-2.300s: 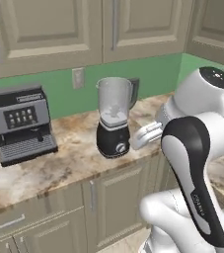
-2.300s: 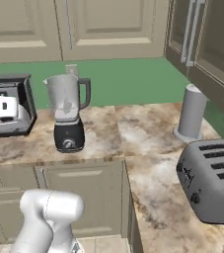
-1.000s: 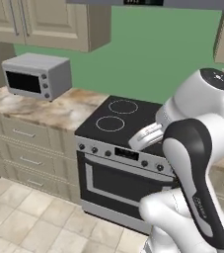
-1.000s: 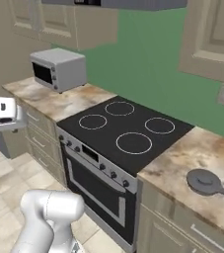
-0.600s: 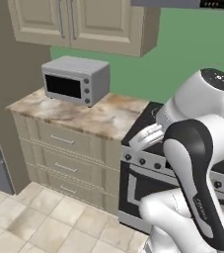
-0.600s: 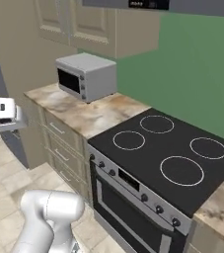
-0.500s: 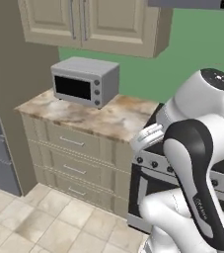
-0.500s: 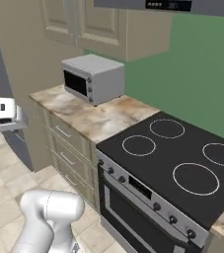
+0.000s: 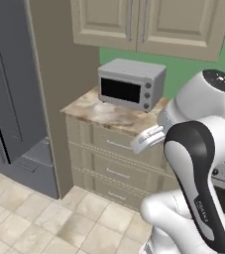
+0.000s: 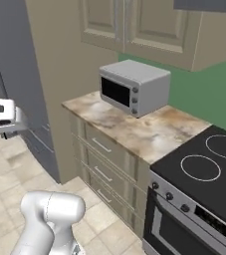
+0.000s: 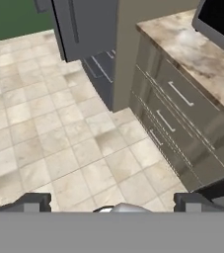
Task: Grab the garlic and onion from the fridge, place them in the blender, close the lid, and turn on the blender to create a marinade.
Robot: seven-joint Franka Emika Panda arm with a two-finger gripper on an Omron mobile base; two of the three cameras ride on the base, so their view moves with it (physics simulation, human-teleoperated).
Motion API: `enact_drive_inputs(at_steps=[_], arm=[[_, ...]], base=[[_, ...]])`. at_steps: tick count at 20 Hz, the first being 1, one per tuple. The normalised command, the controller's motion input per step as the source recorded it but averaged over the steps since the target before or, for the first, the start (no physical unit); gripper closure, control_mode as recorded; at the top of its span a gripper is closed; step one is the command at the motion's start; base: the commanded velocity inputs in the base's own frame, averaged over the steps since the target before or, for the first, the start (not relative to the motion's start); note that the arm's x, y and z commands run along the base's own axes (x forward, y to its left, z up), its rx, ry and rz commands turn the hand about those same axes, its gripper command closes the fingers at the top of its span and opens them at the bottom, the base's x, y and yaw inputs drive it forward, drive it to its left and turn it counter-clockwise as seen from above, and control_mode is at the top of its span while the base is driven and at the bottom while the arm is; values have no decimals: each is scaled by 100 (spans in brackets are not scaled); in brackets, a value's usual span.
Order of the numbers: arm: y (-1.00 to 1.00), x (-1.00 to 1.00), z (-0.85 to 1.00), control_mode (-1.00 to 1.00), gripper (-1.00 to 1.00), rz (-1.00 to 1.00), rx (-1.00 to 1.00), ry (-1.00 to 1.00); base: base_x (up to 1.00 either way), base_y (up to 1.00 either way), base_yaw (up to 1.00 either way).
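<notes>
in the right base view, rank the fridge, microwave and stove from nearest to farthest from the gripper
1. fridge, far left, just behind the gripper
2. microwave, centre, on the counter
3. stove, far right

Fridge (image 9: 7, 99): dark grey, door open. Side panel (image 9: 54, 89) just beside the fridge: tan. Floor (image 9: 29, 223) before the fridge: beige stone tiles with pale grout. Counter (image 10: 134, 127) beyond the panel: mottled brown-and-cream marble over beige drawers (image 10: 104, 164) with silver handles. Oven (image 10: 134, 87) on the counter: silver-grey, black window. Wall (image 10: 204, 94) behind: green. Stove (image 10: 209, 164): black, white rings.
</notes>
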Motion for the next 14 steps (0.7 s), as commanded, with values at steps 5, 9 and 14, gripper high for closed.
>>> enact_drive_inputs(at_steps=[5,9,14], arm=[[0,0,0,100,-100,0,0,0],[0,0,0,100,-100,0,0,0],[0,0,0,100,-100,0,0,0]], base=[[47,100,2],[21,100,0],[0,100,0]])
